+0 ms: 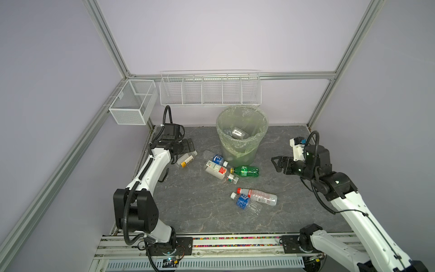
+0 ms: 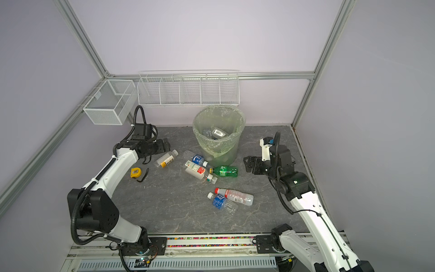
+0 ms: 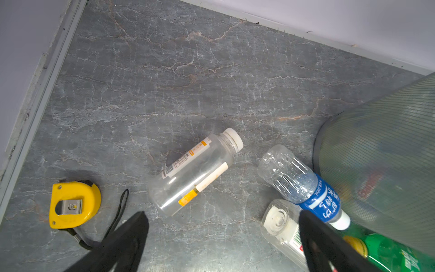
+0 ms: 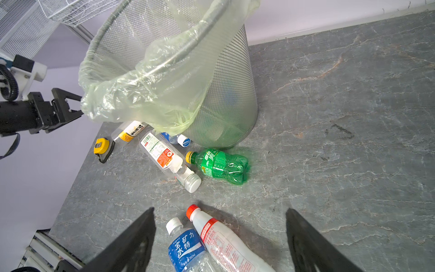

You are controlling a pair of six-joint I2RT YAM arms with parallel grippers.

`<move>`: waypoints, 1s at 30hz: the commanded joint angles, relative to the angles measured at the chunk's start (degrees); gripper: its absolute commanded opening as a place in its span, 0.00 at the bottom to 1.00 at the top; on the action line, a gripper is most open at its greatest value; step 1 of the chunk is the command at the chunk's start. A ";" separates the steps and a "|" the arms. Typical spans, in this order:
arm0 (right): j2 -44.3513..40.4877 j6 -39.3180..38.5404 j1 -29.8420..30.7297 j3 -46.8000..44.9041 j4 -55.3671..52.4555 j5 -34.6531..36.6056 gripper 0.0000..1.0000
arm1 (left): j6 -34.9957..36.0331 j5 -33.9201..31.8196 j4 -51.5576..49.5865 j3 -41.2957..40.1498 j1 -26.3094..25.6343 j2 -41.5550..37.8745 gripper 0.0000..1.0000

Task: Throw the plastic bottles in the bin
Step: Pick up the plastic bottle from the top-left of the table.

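Green bottle (image 1: 246, 171), yellow tape measure (image 2: 136, 172)

bin (image 1: 250, 150): upright, perhaps bottles (image 1: 238, 133) inside | green bottle (image 1: 246, 171): lying beside base

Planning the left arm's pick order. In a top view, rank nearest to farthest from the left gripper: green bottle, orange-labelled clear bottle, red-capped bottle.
1. orange-labelled clear bottle, right beside the left gripper.
2. green bottle, at the foot of the bin.
3. red-capped bottle, nearer the front edge.
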 commanded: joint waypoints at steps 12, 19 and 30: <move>-1.53 -0.82 -0.68 -2.89 -0.46 -0.50 0.88 | 7.42 0.41 -5.03 9.48 2.21 15.98 0.99; -0.94 -0.60 -0.76 -2.55 -0.68 -0.74 0.88 | 8.89 1.01 -5.48 10.86 2.21 20.60 0.99; 1.07 -0.21 -0.97 -1.52 -0.96 -1.85 0.88 | 9.15 1.62 -3.97 8.68 2.21 21.83 0.99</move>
